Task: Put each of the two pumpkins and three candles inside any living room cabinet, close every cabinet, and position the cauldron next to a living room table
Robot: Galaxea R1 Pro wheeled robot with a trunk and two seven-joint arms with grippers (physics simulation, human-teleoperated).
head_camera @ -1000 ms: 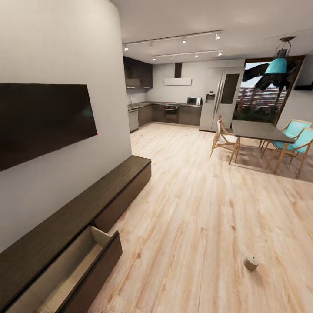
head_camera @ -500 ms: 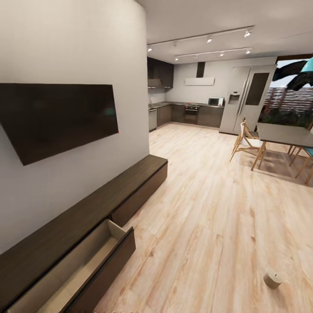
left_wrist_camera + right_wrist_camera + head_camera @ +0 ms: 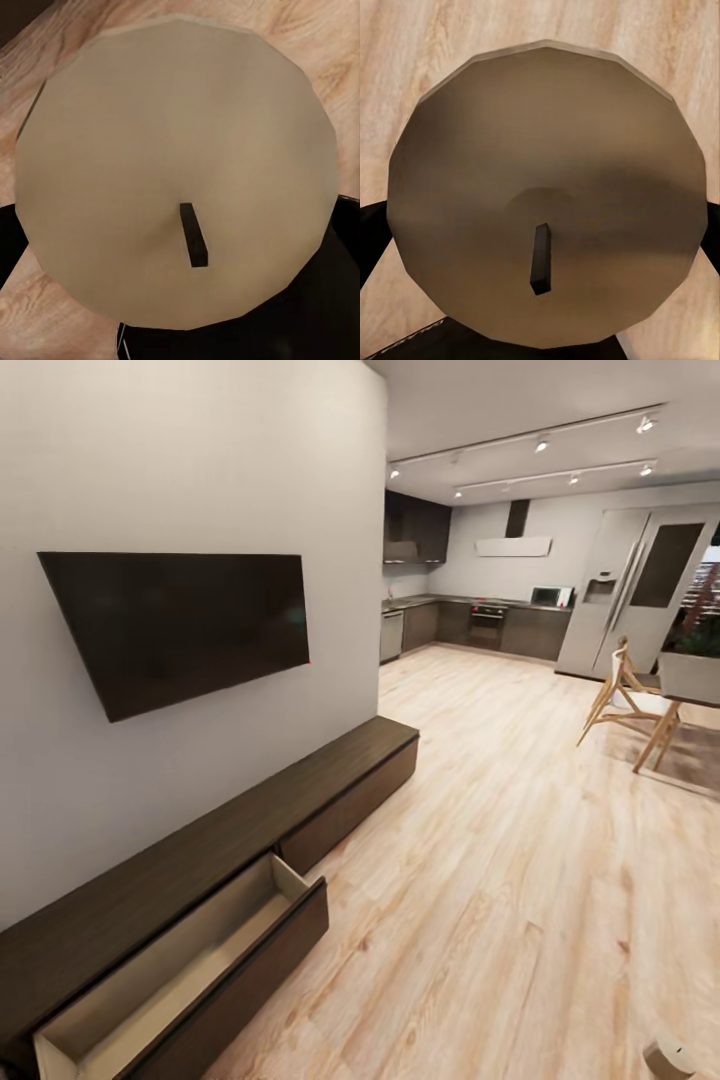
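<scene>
While each wrist view shows a candle (image 3: 172, 172) (image 3: 547, 195) seated between dark jaws, we judge both closed on their loads for carrying. At lower left, the cabinet (image 3: 250, 830) drawer (image 3: 190, 980) stands open, ready to receive them.

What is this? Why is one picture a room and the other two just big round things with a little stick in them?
A robot on wheels with two arms took these. The room picture comes from the camera on its head: you see a dark TV on the wall, a long low cabinet with one drawer pulled open, and a kitchen far back. Another candle sits on the wooden floor at the corner.

The other two pictures come from small cameras near each hand. Each round thing is a candle seen from very close, top first: a pale candle at the left hand, a browner candle at the right. The little stick is the wick. Each hand seems to hold its candle.
</scene>
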